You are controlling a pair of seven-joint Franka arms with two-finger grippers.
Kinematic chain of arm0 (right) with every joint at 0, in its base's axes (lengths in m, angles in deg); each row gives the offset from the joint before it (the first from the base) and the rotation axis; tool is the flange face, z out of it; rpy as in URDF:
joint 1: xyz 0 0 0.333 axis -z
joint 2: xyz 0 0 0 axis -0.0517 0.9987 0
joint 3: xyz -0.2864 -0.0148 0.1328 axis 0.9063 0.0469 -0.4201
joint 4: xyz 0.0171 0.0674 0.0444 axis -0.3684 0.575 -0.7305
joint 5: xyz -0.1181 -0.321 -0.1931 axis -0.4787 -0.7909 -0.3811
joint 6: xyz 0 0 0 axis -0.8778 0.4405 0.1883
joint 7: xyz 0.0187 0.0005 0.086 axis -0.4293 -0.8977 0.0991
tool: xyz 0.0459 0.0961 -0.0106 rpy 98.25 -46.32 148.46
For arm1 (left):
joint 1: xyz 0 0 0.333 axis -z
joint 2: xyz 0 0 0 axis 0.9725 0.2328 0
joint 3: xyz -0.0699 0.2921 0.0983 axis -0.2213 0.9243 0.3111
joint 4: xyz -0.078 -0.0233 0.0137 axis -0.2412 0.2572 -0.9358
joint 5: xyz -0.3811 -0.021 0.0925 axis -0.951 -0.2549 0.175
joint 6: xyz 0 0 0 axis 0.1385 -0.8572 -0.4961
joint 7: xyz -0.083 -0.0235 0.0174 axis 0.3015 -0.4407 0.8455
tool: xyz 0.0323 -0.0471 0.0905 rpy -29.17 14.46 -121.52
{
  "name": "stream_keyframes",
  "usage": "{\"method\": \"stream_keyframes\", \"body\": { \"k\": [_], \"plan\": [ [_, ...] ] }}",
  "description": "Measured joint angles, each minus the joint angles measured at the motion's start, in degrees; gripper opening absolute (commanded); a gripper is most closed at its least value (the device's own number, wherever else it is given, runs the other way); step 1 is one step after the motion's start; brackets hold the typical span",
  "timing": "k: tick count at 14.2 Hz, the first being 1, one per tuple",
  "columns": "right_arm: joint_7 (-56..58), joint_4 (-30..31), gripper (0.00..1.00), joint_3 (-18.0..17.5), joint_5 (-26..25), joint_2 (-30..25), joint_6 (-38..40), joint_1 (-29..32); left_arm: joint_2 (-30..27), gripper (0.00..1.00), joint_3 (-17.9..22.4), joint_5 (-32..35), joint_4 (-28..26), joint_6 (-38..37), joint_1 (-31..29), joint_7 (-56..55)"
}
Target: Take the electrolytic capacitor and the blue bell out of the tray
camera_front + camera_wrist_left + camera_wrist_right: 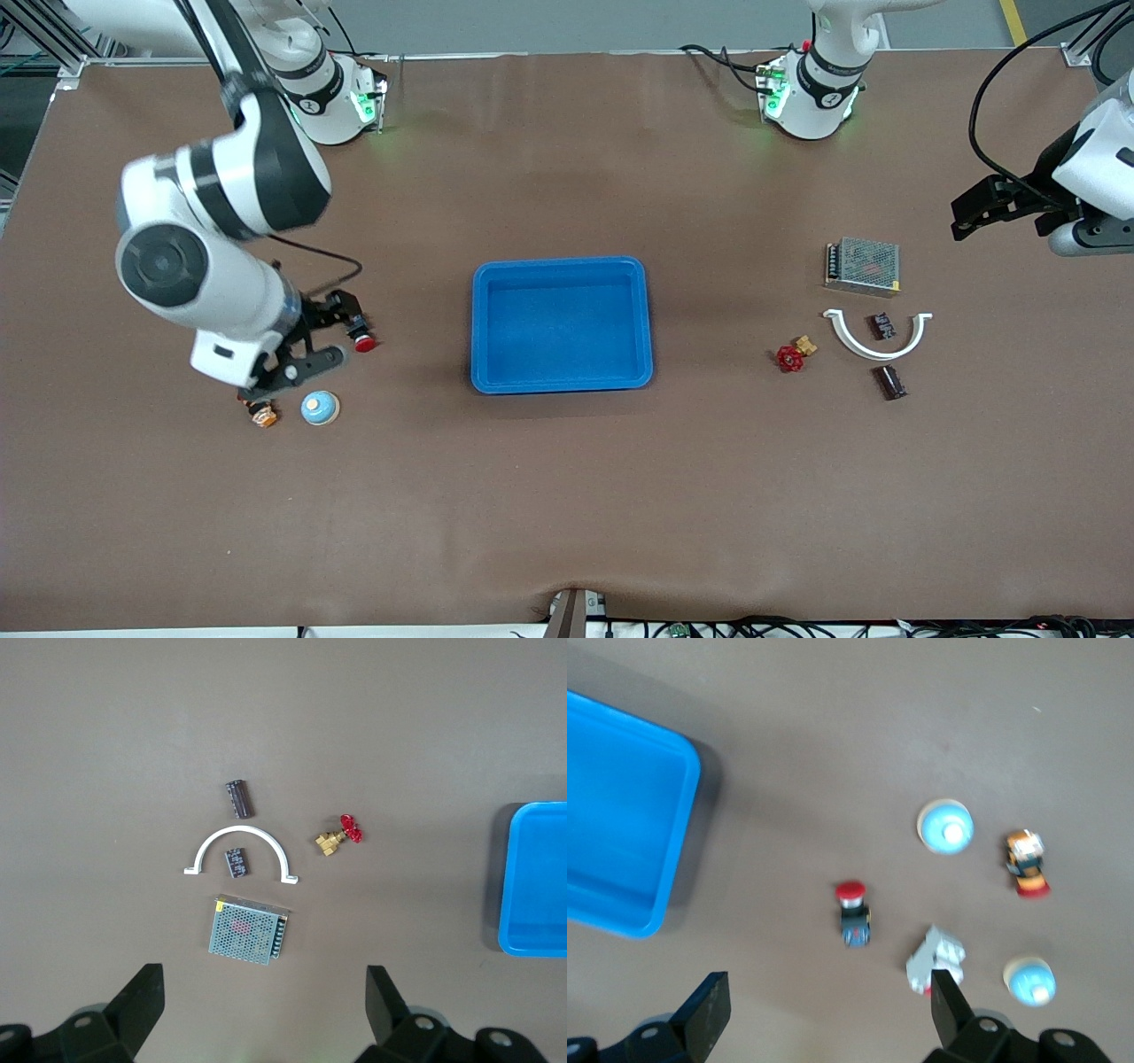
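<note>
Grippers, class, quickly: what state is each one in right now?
Left gripper: open, empty, over bare table near the metal power supply.
Right gripper: open, empty, over the small parts near the bell.

A tray (562,266) sits mid-worktop (567,496). Toward the left arm's end lies a power supply (863,265); nearer the front edge comes an arched bracket (877,337) with a small component (881,325) inside its curve. A capacitor (891,382) lies nearer still, a valve (795,354) beside the bracket on the tray's side. Toward the right arm's end, a push button (359,338) lies beside the tray, a bell (319,408) nearer the front edge, and beside it a small part (261,413), perhaps another button.
</note>
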Motion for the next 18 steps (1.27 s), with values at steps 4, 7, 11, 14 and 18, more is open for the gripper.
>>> {"method": "stream_keyframes", "body": {
  "k": [4, 7, 11, 14, 18],
  "plan": [
    [-0.30, -0.22, 1.00, 0.78, 0.03, -9.44, 8.50, 0.94, -0.11, 1.00, 0.04, 0.00, -0.03, 0.03, -0.10, 0.00],
    [-0.45, -0.19, 1.00, 1.00, 0.04, -15.18, 13.96, 3.28, -0.40, 1.00, 0.04, 0.00, -0.12, 0.02, -0.11, 0.00],
    [-0.45, 0.04, 1.00, 1.19, 0.12, -20.63, 19.24, 8.26, -1.09, 1.00, 0.03, 0.00, -0.71, 0.00, -0.10, 0.00],
    [-0.38, 0.20, 1.00, 1.78, 0.90, -24.05, 20.74, 12.42, -2.25, 1.00, 0.01, 0.00, -2.08, 0.00, -0.09, 0.00],
    [-0.05, 0.66, 1.00, 2.46, 1.69, -24.37, 19.39, 16.85, -3.21, 1.00, -0.06, 0.00, -2.84, 0.03, 0.03, 0.02]
  ]
}}
